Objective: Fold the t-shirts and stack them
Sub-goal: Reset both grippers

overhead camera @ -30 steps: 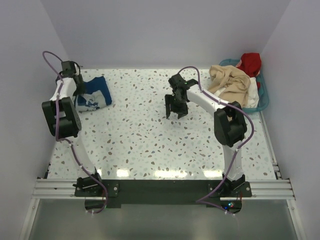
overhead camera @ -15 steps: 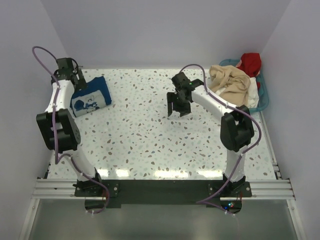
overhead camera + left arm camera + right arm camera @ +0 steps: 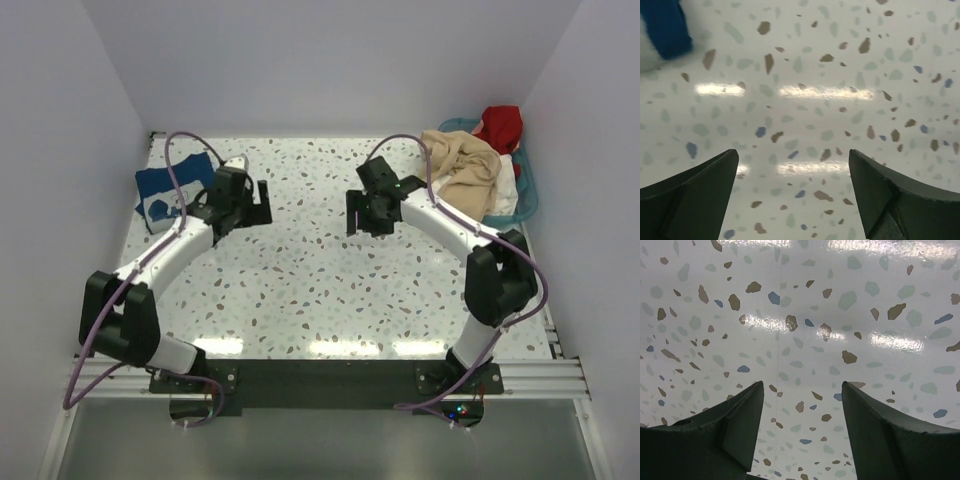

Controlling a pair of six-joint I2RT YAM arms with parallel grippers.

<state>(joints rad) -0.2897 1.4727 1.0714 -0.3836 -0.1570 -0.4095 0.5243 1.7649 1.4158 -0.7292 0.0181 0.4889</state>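
Nearest the arm bases, the speckled desk lies bare. Over its middle hang both sets of jaws, left and right, well apart from each other. Each wrist view shows the two fingers spread wide, with only bare desk between them, so neither arm holds anything.

Out to the left of the left jaws, near the desk's edge, the navy t-shirt lies as a flat folded bundle. Its blue corner only just enters the left wrist view.

Farther back, to the right of the right jaws, the teal basket holds a heap: the beige t-shirt spilling over the rim, the white t-shirt under it, and the red t-shirt at the far end.

The likely next step is fetching the beige one. Because the shirts lie tangled, a deep pinch could lift two at once or drag the light basket along. The left arm's purple cable loops over the navy bundle, so a sweep could catch it and undo the fold.
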